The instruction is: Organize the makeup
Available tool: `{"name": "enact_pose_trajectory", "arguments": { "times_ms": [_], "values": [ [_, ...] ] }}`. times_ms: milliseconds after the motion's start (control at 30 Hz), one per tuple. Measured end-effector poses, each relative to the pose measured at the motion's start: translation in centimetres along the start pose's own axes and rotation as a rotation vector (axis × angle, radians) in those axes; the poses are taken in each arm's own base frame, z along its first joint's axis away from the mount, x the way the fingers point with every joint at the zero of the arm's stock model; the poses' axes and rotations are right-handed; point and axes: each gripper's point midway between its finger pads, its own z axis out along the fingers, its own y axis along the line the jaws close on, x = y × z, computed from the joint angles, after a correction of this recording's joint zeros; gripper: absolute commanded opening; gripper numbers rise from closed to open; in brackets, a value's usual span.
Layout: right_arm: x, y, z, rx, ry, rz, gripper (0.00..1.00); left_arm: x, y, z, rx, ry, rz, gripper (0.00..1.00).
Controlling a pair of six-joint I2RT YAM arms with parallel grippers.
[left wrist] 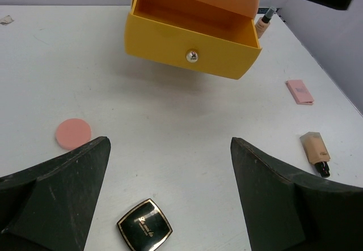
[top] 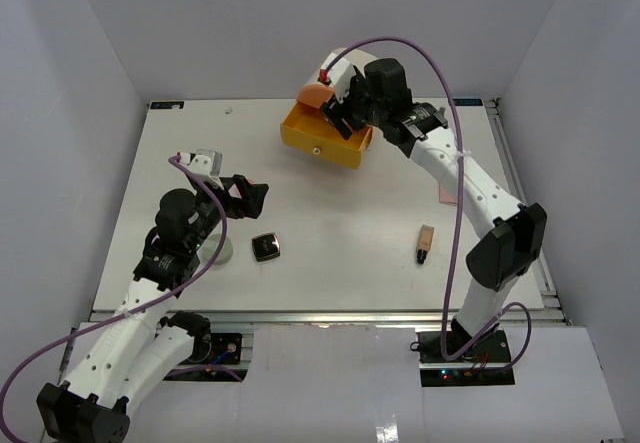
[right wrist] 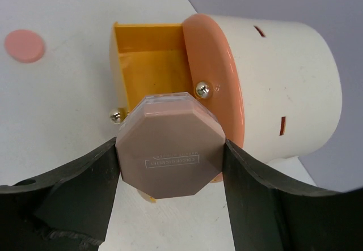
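Nearest the bases, left end effector hovering above the desk, fingers spread wide, nothing between them. Just under and ahead of it, black square compact flat on the desk, lid up. Beside the compact, toward the left arm, pale green ball, partly hidden by that arm. Off to the left in the left wrist view, a flat pink disc on its own. Well apart on the right, tan black-capped bottle lying on its side, cap toward the near edge. A little beyond it, a small pink packet flat on the desk. Farther back, yellow drawer standing open, orange drawer above it, both in the cream drum. Over the open drawer, right end effector pinching the pink faceted jar by its sides, lid toward the wrist camera. Past the drawer's right corner, a second tan bottle, half hidden.
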Motion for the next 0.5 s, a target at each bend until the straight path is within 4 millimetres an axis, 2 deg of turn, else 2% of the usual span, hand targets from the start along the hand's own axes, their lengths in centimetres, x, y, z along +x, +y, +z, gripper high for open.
{"name": "enact_pose_trajectory", "arguments": {
  "times_ms": [100, 167, 267, 367, 500],
  "values": [
    [1.9, -1.1, 2.3, 0.067, 0.065, 0.054, 0.25, 0.1, 0.0, 0.0, -0.002, 0.002, 0.000, 0.98],
    [4.3, -1.3, 3.8, 0.097, 0.134, 0.088, 0.32, 0.1, 0.1, 0.0, -0.003, 0.004, 0.000, 0.98],
    [7.0, -1.4, 5.0, 0.120, 0.205, 0.114, 0.50, 0.2, 0.1, 0.0, -0.003, 0.006, 0.000, 0.98],
    [8.4, -1.4, 5.1, 0.131, 0.242, 0.128, 0.84, 0.2, 0.1, 0.0, -0.003, 0.007, 0.000, 0.98],
    [9.2, -1.4, 5.1, 0.138, 0.254, 0.136, 0.96, 0.2, 0.1, 0.0, -0.003, 0.009, -0.001, 0.98]
  ]
}}
